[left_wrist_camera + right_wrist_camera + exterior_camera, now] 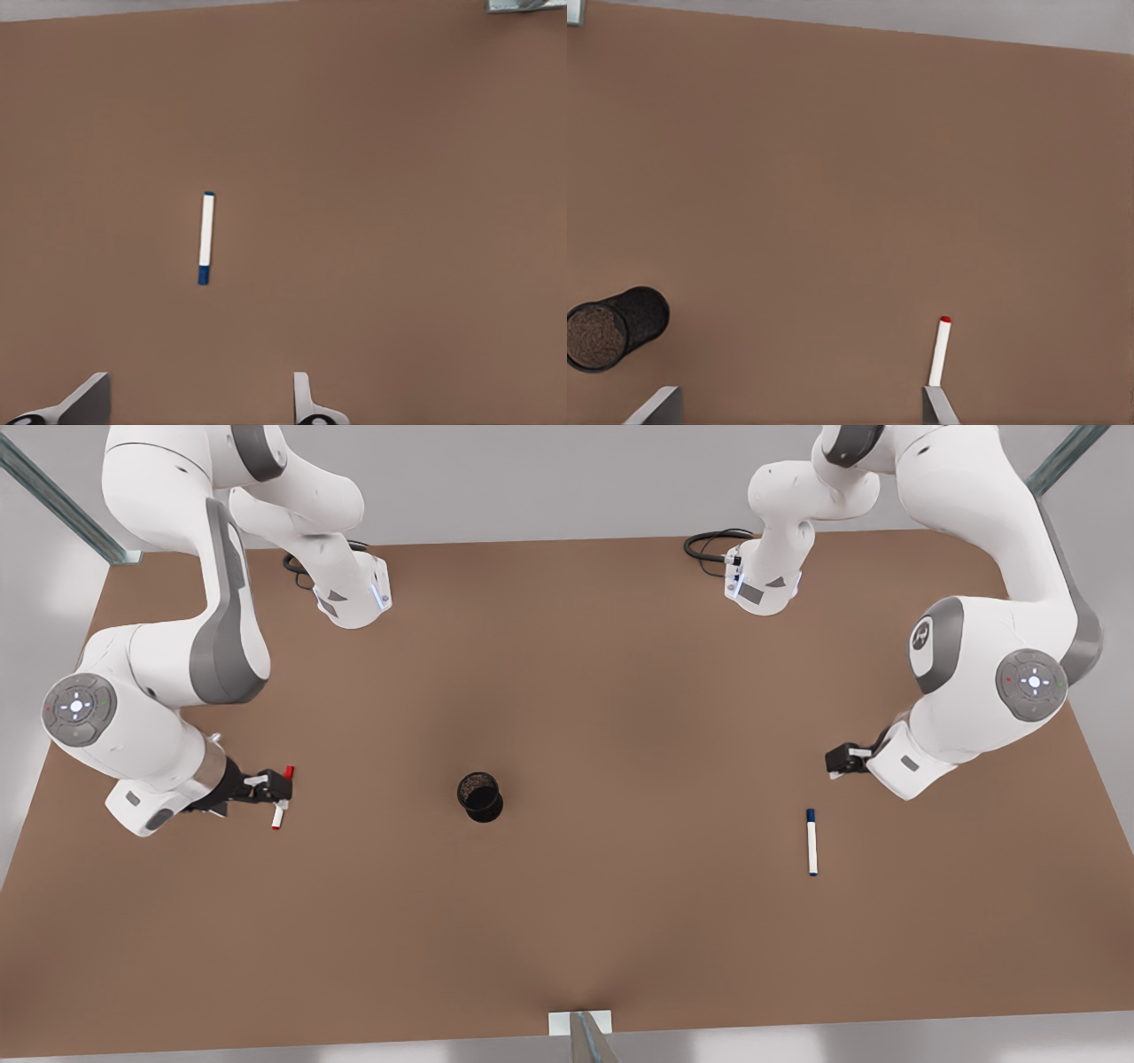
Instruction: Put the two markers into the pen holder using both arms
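A: Near the slim white marker with red cap [282, 797], the right gripper [275, 786] sits at the front view's left, fingers spread wide.

B: And the small round black pen holder [480, 796]?

A: Mid-table, upright, well apart from both.

B: The left gripper [842, 760]?

A: Spread wide, empty, hanging near the blue-capped white marker [205, 238], which lies flat on the brown table [620, 691].
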